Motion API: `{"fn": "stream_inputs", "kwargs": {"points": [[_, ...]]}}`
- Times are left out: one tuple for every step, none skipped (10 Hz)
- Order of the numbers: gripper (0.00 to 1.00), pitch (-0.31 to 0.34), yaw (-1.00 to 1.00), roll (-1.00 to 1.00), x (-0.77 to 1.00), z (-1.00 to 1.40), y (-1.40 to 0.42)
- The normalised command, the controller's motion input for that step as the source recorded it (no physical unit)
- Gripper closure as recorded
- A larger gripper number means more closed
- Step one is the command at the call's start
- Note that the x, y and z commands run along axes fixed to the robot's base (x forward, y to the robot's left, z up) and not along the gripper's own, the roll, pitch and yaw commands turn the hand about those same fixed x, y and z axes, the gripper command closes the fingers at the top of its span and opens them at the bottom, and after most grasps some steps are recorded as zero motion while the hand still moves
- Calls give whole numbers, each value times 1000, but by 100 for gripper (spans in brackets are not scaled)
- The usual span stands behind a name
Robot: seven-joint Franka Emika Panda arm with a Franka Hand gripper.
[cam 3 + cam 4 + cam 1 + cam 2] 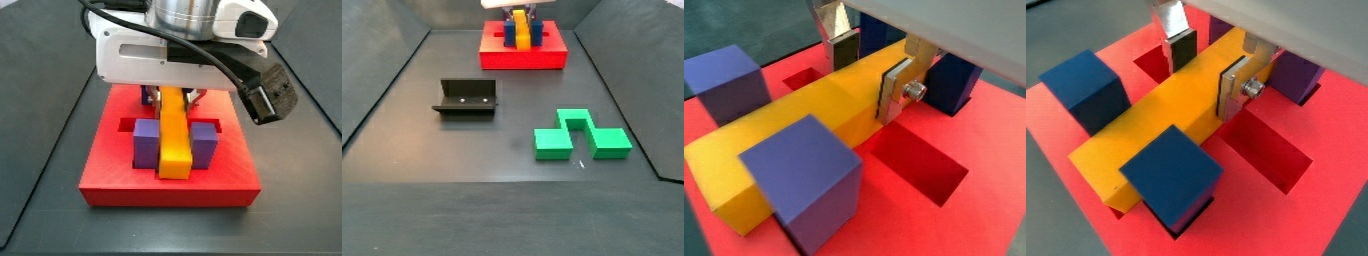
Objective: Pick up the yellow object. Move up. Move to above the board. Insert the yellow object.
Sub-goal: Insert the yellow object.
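Nearest on the desk (422, 120) sits a green block (580, 134), with the fixture (466, 98) a little further back toward the left edge. At the far edge lies the board (523, 58), where the yellow object (175, 142) runs between two blue-purple posts (144, 142). The end effector (871, 72) is closed on the yellow object's middle, one finger (897, 90) pressed flat against its side.
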Motion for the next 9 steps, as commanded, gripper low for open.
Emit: {"fn": "stream_inputs", "kwargs": {"points": [[100, 59, 0, 0, 131, 0, 160], [100, 9, 0, 0, 0, 0, 0], [100, 0, 0, 44, 0, -37, 0], [100, 3, -51, 96, 0, -71, -40], [100, 43, -240, 119, -43, -86, -17], [100, 34, -231, 96, 0, -17, -31], [100, 0, -66, 21, 0, 0, 0], [100, 0, 0, 16, 0, 0, 0], [100, 0, 0, 23, 0, 0, 0]]}}
